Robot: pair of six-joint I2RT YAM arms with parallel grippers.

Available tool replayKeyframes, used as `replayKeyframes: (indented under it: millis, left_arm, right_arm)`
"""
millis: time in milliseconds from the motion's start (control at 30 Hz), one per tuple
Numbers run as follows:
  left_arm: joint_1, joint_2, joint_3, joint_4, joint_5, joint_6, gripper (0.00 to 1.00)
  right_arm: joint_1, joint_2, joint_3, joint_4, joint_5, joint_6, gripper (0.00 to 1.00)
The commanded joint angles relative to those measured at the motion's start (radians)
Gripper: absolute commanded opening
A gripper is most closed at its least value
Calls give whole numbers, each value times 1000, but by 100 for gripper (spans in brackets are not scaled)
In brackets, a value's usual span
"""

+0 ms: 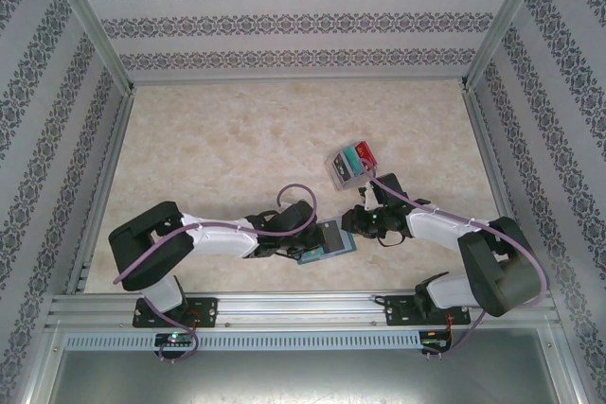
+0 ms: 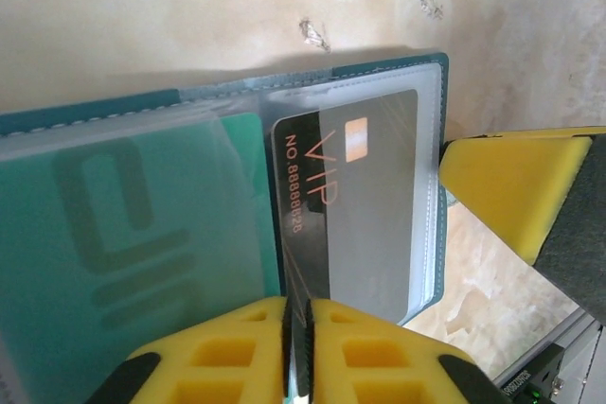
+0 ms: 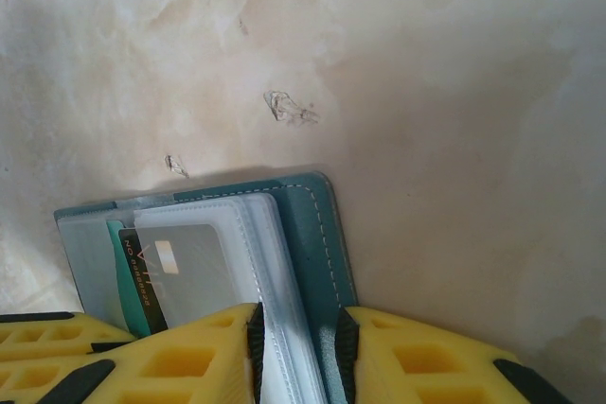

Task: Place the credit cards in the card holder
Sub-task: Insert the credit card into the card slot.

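Marble-patterned beige laminate covers the table, which spreads across the whole floor of the cell. Three walls papered in grey damask stripes close it in on the left, far and right sides, with an aluminium frame running up the corners and along the near edge.

Two arms reach inward from the near rail: the left arm and the right arm, both white with black joints, meeting near the middle of the table.

One card holder lies open between them, near the centre, teal cover down and clear sleeves up. The right gripper is part open over its right edge, with the cover and several sleeves lying unpinched between the yellow fingers. The left gripper is pressed together on the exposed strip of one dark card, lettered VIP, which sits mostly inside a sleeve. One green card lies in the sleeve to its left.

One clear tray stands farther out, just beyond the right gripper and apart from the holder. It holds one red card and one teal card; whether the grey face beside them is a card I cannot tell.

Two small glinting flecks mark the table beyond the holder.
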Motion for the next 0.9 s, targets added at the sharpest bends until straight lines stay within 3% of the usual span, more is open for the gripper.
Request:
replayKeyframes:
  millis: [0, 433, 600, 633, 700, 800, 867]
  left_arm:
    - [-3, 45, 43, -18, 19, 26, 10]
    - [-9, 99, 80, 0, 30, 34, 11]
    - [-11, 22, 62, -65, -11, 42, 12]
    - [-12, -12, 47, -87, -34, 45, 13]
    - [-11, -99, 24, -159, -97, 54, 26]
    - [5, -191, 23, -324, -175, 68, 32]
    - [22, -232, -2, -385, -199, 58, 44]
  right_arm:
    - [11, 37, -19, -37, 47, -18, 30]
    - [11, 37, -20, -38, 47, -19, 30]
    - [9, 23, -16, -41, 36, -21, 30]
    - [9, 12, -12, -48, 31, -25, 30]
    - [9, -21, 6, -81, 42, -30, 31]
    - [8, -54, 22, -94, 52, -21, 32]
    - [8, -43, 35, -106, 60, -18, 32]
